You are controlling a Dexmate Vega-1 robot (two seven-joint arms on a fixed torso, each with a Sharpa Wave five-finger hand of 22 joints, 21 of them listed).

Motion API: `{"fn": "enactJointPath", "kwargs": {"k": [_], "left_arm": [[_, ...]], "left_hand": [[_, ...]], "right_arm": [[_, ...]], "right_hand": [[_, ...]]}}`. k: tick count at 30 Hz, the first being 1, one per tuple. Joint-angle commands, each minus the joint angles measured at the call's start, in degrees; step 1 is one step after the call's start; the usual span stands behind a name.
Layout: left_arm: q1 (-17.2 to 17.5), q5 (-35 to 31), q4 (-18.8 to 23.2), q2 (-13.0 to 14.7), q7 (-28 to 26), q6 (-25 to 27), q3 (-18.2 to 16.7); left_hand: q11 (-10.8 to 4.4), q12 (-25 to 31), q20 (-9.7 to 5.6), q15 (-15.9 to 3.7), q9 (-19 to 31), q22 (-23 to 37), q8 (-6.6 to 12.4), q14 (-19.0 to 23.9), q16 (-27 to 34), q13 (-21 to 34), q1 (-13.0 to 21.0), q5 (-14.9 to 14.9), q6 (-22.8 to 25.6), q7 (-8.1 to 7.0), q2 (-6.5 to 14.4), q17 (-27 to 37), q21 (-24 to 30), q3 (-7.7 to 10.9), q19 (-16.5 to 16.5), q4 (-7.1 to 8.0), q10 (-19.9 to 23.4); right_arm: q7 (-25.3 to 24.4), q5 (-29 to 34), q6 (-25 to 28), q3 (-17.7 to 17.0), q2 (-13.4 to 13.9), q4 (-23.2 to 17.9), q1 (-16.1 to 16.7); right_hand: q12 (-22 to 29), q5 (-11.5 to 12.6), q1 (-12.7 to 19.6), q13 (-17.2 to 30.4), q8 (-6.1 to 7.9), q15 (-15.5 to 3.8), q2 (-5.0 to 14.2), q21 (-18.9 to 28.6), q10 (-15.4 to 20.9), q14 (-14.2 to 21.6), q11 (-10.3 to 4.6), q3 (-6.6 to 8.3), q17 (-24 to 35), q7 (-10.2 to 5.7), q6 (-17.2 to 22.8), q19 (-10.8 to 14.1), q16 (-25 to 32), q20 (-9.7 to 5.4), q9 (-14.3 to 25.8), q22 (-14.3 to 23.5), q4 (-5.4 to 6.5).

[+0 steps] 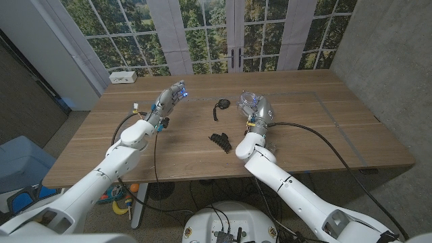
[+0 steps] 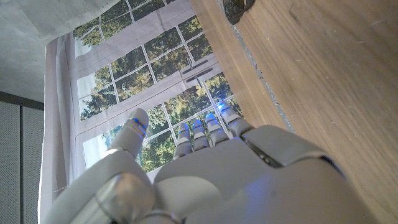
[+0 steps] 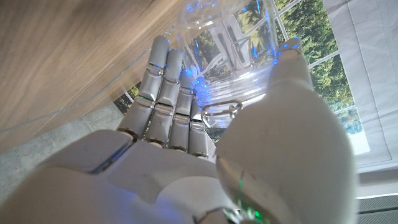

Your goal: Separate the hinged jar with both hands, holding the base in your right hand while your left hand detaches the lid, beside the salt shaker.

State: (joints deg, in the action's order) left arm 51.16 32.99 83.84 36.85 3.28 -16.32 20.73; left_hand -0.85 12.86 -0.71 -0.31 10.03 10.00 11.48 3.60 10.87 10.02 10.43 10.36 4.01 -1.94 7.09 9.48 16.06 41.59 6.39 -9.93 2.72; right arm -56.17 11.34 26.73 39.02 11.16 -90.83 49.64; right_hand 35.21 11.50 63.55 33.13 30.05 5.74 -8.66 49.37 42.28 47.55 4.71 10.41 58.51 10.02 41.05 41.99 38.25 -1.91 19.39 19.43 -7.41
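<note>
Wooden table (image 1: pixel 324 128): right hand (image 1: pixel 255 108) grasps clear jar base (image 3: pixel 233 56), frame centre; left hand (image 1: pixel 172 94) released, upper left; round black object between them.

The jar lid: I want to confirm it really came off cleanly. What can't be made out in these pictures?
- Round dark object, head view: too small to tell whether it is the lid.
- Same object, left wrist view: cut off by the picture's edge.
- Clear jar base in the right hand: its hinge side is blurred by glare and partly covered by the fingers.

clear jar base (image 3: pixel 233 46), white hands w/ blue lights, brown wood-grain table (image 1: pixel 317 128), black round object
</note>
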Motion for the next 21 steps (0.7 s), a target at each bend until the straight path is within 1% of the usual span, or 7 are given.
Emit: {"fn": "enactJointPath", "kwargs": {"k": [1, 3, 5, 8, 9, 14, 21], "left_arm": [[-2.2, -7.6, 2.6, 3.3, -2.6, 3.3, 2.0], [-2.5, -9.6, 3.3, 4.0, -3.4, 3.9, 2.4], [-2.8, -11.4, 3.9, 4.5, -4.5, 4.3, 2.7], [-3.0, -14.7, 5.2, 5.3, -6.3, 5.1, 3.2], [-3.1, -15.8, 5.7, 5.6, -6.9, 5.4, 3.3], [-3.2, -21.1, 7.9, 6.6, -10.0, 7.0, 4.0], [-3.6, -26.9, 9.8, 7.3, -12.7, 8.8, 4.8]], "left_hand": [[-0.12, -0.3, 0.15, -0.11, 0.1, 0.3, 0.47, 0.4, -0.1, 0.3, 1.9, 0.3, 0.3, -0.76, 0.3, 0.2, -0.5, 0.54, 0.2, -0.73, 0.7], [-0.25, -0.4, 0.16, -0.17, 0.2, 0.3, 0.40, 0.4, -0.1, 0.3, 2.4, 0.3, 0.1, -1.06, 0.4, 0.2, -0.6, 0.76, 0.3, -0.87, 0.7], [-0.16, -0.6, 0.38, -0.26, 0.2, 0.3, 0.54, 0.5, -0.2, 0.4, 4.1, 0.4, 0.6, -2.54, 0.7, 0.3, -0.8, 1.42, 0.4, -1.08, 0.7], [-0.57, -0.6, 0.51, -0.53, 0.3, 0.4, 0.81, 0.8, -0.2, 0.4, 5.5, 0.4, 1.3, -3.45, 0.8, 0.3, -0.9, 1.87, 0.8, -1.21, 1.0], [-0.69, -0.7, 0.45, -0.66, 0.3, 0.4, 0.95, 0.9, -0.2, 0.5, 6.3, 0.4, 1.7, -4.54, 0.5, 0.3, -1.0, 2.01, 1.0, -1.32, 1.1], [-1.22, -0.8, 0.95, -0.99, 0.4, 0.4, 1.44, 1.7, -0.1, 0.5, 8.7, 0.1, 3.2, -7.82, -1.5, 0.3, -1.2, 1.93, 1.9, -1.51, 1.7], [-1.83, -1.0, 2.19, -0.94, 0.4, 0.4, 1.64, 2.1, -0.2, 0.6, 10.5, -0.1, 4.1, -9.69, -3.4, 0.4, -1.2, 1.66, 3.0, -1.50, 1.8]], "right_arm": [[5.6, -3.4, 4.2, -1.9, 3.8, -9.8, 1.6], [6.9, -4.4, 4.7, -2.3, 4.4, -11.2, 1.8], [7.4, -4.6, 6.1, -2.4, 4.6, -12.4, 1.8], [9.0, -5.7, 7.7, -2.7, 5.3, -14.3, 1.9], [9.2, -5.7, 8.1, -2.7, 5.5, -14.8, 1.8], [12.0, -7.7, 11.3, -3.2, 6.4, -17.8, 1.6], [14.4, -10.1, 14.6, -3.6, 7.4, -20.8, 0.9]], "right_hand": [[-0.2, 0.4, 15.3, 0.3, 0.10, -18.89, 14.59, 0.8, 10.9, 14.1, -10.46, 9.39, 1.4, -11.19, 11.5, -2.6, -0.1, -7.13, -0.1, -0.2, -2.30], [-0.2, 0.5, 15.3, 0.4, 0.02, -18.89, 14.56, 0.9, 10.9, 14.1, -10.42, 9.42, 1.4, -11.11, 11.4, -2.6, -0.3, -7.09, -0.2, -0.3, -2.30], [-0.3, 0.5, 15.4, 0.5, -0.02, -18.89, 14.51, 1.1, 10.9, 14.2, -10.34, 9.45, 1.5, -11.08, 11.5, -2.7, -0.4, -7.07, -0.3, -0.4, -2.31], [-0.4, 0.6, 15.4, 0.7, -0.09, -18.89, 14.48, 1.4, 10.9, 14.2, -10.23, 9.49, 1.6, -10.93, 11.5, -2.9, -0.6, -6.97, -0.4, -0.6, -2.30], [-0.4, 0.7, 15.4, 0.8, -0.15, -18.89, 14.46, 1.5, 10.9, 14.3, -10.21, 9.51, 1.7, -10.92, 11.4, -2.9, -0.6, -6.96, -0.5, -0.6, -2.31], [-0.6, 0.9, 15.5, 0.9, -0.23, -18.87, 14.36, 2.0, 11.0, 14.6, -9.98, 9.61, 2.0, -10.69, 11.5, -3.1, -0.7, -6.86, -0.7, -0.9, -2.34], [-0.8, 1.1, 15.5, 1.3, -0.41, -18.86, 14.32, 2.6, 11.0, 14.7, -9.79, 9.75, 2.4, -10.48, 11.5, -3.4, -1.1, -6.87, -1.0, -1.3, -2.33]]}}
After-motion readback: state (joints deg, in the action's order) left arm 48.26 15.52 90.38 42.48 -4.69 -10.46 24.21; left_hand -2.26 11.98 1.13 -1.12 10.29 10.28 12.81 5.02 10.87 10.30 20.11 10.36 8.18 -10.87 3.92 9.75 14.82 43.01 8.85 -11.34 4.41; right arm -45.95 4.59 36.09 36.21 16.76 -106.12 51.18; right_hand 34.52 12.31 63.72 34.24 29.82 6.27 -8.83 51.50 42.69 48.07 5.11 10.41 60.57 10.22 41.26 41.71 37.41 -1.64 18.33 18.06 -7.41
